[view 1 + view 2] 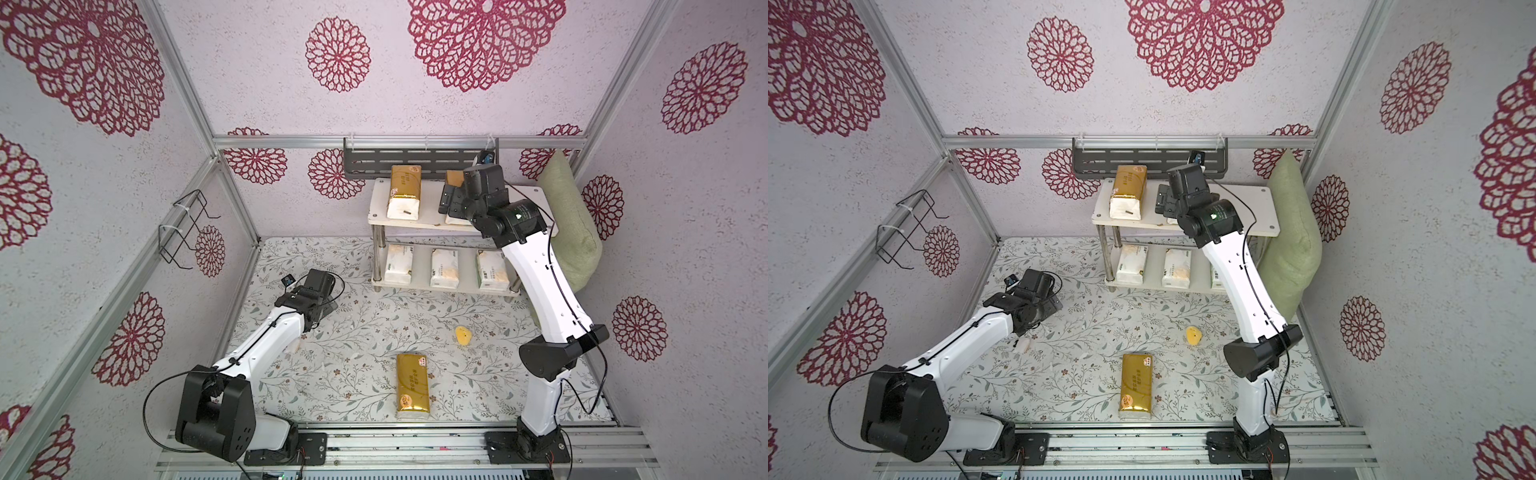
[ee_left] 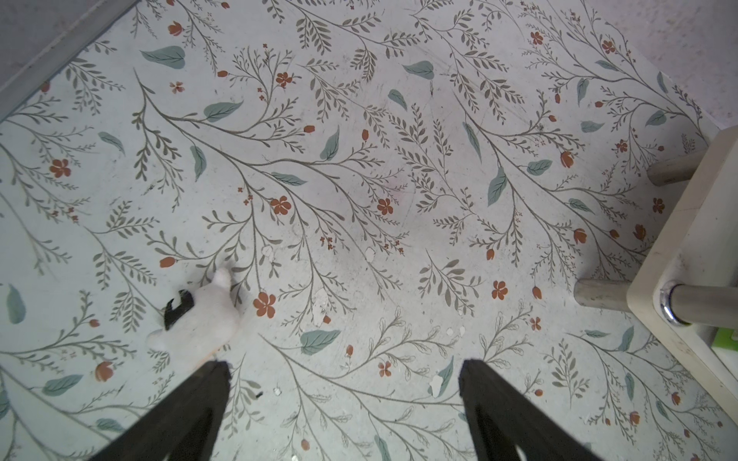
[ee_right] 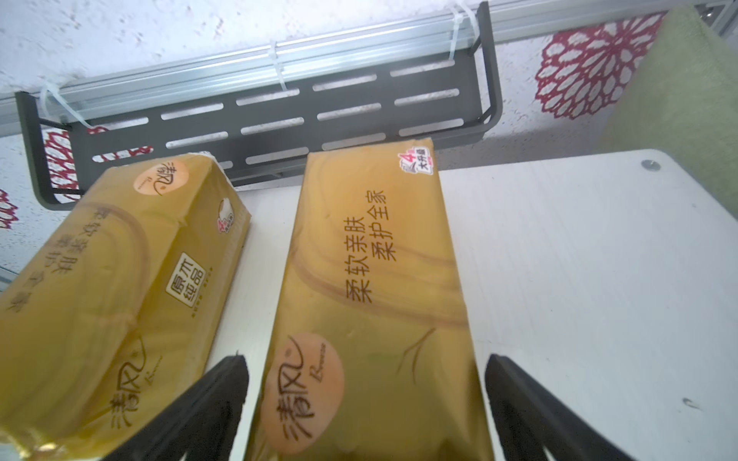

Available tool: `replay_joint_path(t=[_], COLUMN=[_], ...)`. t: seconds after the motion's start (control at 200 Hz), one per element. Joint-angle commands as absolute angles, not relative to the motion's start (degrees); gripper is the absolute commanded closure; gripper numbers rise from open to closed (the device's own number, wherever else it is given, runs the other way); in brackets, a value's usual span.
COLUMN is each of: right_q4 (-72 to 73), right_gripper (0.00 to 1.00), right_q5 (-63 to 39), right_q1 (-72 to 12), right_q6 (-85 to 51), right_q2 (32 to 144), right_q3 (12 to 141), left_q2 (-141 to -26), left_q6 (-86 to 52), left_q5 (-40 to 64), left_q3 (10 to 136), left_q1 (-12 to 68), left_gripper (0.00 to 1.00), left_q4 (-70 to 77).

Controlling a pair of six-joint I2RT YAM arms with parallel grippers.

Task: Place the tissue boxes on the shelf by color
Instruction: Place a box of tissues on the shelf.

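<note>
Right gripper, jaws apart, straddles a gold tissue pack on the shelf top board, second gold pack beside it, three white packs on the lower board, third gold pack near the tabletop front edge, left gripper agape near its left edge.

On floral counter: shelf, one gold pack, yellow lump. On top board: two gold packs. On lower board: apparently three white packs.

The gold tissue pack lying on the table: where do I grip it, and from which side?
Come straight down from above and pinch the gold pack across its two long sides at mid-length. It lies flat, with bare table on both sides.
</note>
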State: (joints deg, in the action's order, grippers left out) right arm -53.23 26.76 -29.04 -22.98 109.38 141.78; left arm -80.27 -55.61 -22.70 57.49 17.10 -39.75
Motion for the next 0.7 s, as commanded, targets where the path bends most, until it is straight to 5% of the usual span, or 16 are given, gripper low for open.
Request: replay_joint_path(t=[0.0,0.695], right_q4=[-50.30,-52.82], right_gripper=[0.01,0.01], right_q5=[27.33,21.66], right_q1=[-28.57,-28.76], right_q6=[-21.59,-21.27], right_q2=[105.78,98.16], right_q3=[142.02,138.50], left_q2=[-79.10,-79.50], left_q6=[-54.98,-54.31], left_q5=[-23.48,-25.45], left_q3=[58.27,59.59], left_q1=[17.05,18.72], left_gripper=[0.03,0.03], left_q4=[-40.30,-41.00])
